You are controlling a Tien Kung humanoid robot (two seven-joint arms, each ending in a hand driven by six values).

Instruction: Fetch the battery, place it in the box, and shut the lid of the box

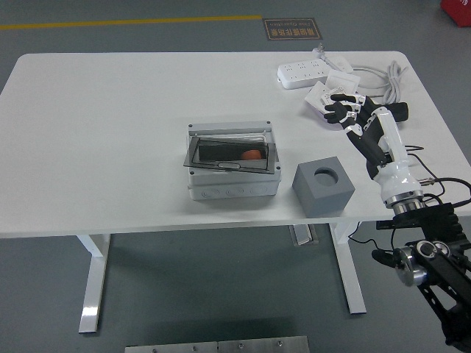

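The right hand (344, 109), black-fingered on a white forearm, is hovering over the right rear part of the white bench (110, 147), its fingers curled loosely and gripping nothing that can be made out. It is sitting just beside a small white adapter block (321, 93) and near a white power strip (303, 72) with its cable trailing toward the bench's right edge. The left hand is not showing anywhere.

The light grey rectangular plastic box (232, 169) is standing mid-bench, well apart from the hand. Its dark tinted lid (231, 156) is lying askew across the opening, tilted rather than seated, and a small orange rounded object (252, 154) is showing through it inside the box; this is probably the battery, though it is too small to say for certain. A grey cube with a round hole in its top (324, 187) is standing just right of the box, empty as far as can be seen.

Judging from this, the lid closing is what is remaining. The risk is that pressing the skewed lid jams one corner against the rim, or shoves the whole box along the bench. The hand reaching back could also be clipping the grey cube, or snagging the cable.
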